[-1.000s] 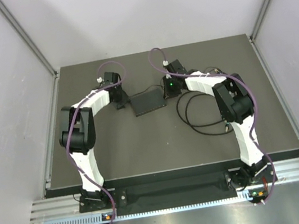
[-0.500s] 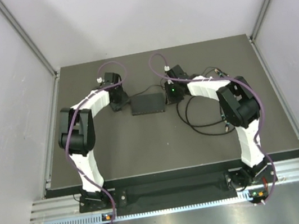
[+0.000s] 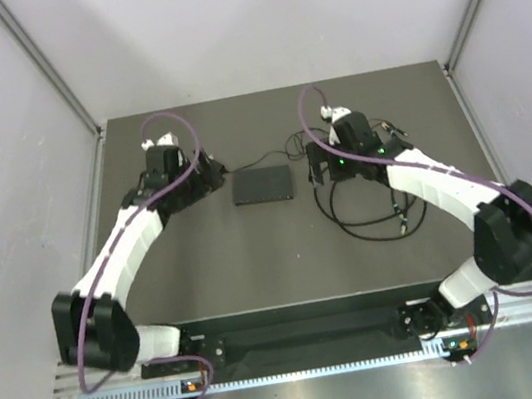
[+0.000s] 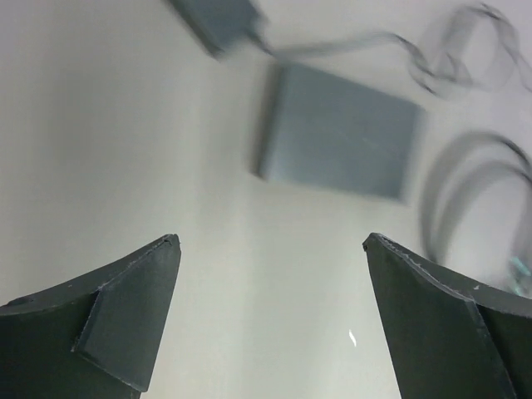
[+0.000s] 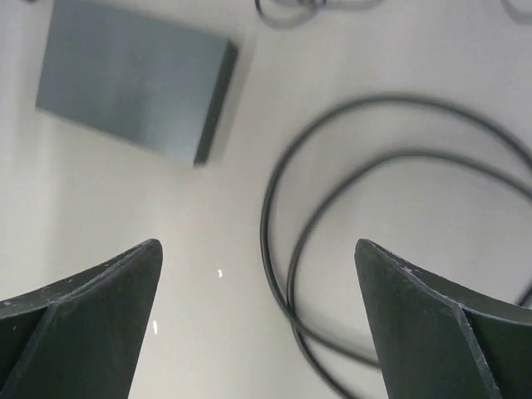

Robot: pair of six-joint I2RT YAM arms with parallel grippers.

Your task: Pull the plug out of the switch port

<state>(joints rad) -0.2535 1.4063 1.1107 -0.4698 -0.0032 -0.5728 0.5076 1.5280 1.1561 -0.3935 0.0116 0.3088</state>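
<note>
The switch point(image 3: 264, 185) is a flat matte-black box lying flat on the dark table between my two grippers; its sockets do not show. My left gripper point(image 3: 210, 176) hangs open just left of it, touching nothing. In the left wrist view the switch point(image 4: 341, 133) lies ahead of the open left gripper point(image 4: 270, 238). A small blurred grey block point(image 4: 218, 21) on a thin cable, which looks like the plug, lies just off the switch's far corner, apart from it. My right gripper point(image 3: 317, 166) is open just right of the switch. The right wrist view shows the switch point(image 5: 133, 79) with no plug in the edges visible, beyond the open right gripper point(image 5: 258, 243).
Loops of black cable point(image 3: 368, 206) lie on the table right of the switch, under and ahead of the right gripper point(image 5: 332, 191). The dark table point(image 3: 257, 272) is walled by white panels with metal rails at left, right and back.
The left gripper was partly open and the right nearly shut at the switch's two ends; now both are open and drawn back from it. Both arms have swung outward. The switch has shifted slightly and lies free.
</note>
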